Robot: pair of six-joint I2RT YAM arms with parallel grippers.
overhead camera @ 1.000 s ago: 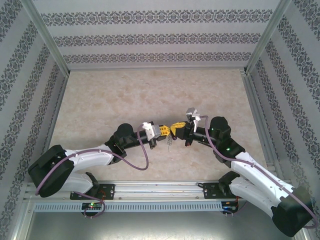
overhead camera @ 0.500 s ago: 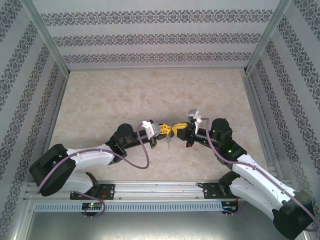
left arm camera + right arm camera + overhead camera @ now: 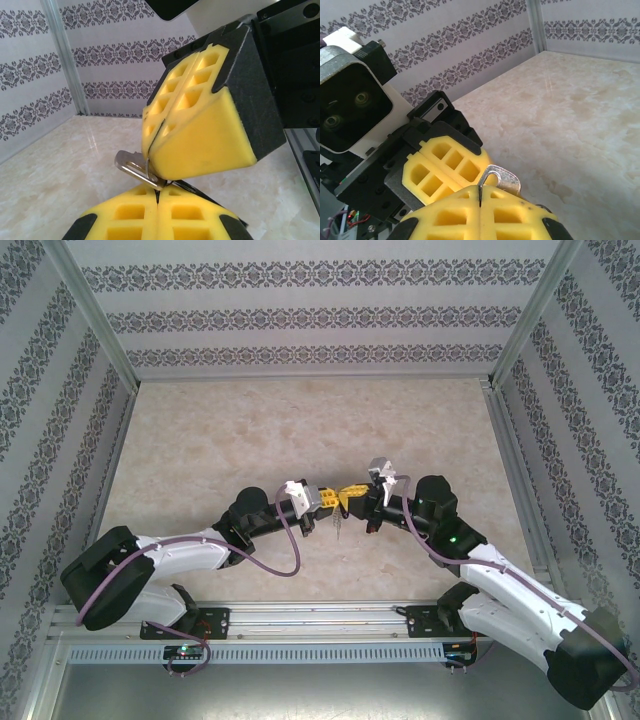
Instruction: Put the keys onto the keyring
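The keyring point(image 3: 131, 165) is a flat grey metal loop held in the air between my two grippers, which meet tip to tip over the near middle of the table. My left gripper point(image 3: 159, 192) is shut, with the loop's near end in the seam of its yellow pads. My right gripper point(image 3: 480, 197) is shut too, and a thin edge of the loop point(image 3: 507, 179) runs into its seam. From above, the left gripper point(image 3: 328, 502) and right gripper point(image 3: 352, 498) touch, and a short chain point(image 3: 340, 524) hangs below them. The keys are hidden.
The marble table top point(image 3: 300, 430) stretches open behind the grippers. Patterned walls with metal posts point(image 3: 100, 340) close in the left, right and far sides. An aluminium rail point(image 3: 320, 618) holding both arm bases runs along the near edge.
My right arm has shifted slightly left, pressing its tip closer against the left gripper. The left arm and the hanging chain have stayed put. Both grippers remain shut.
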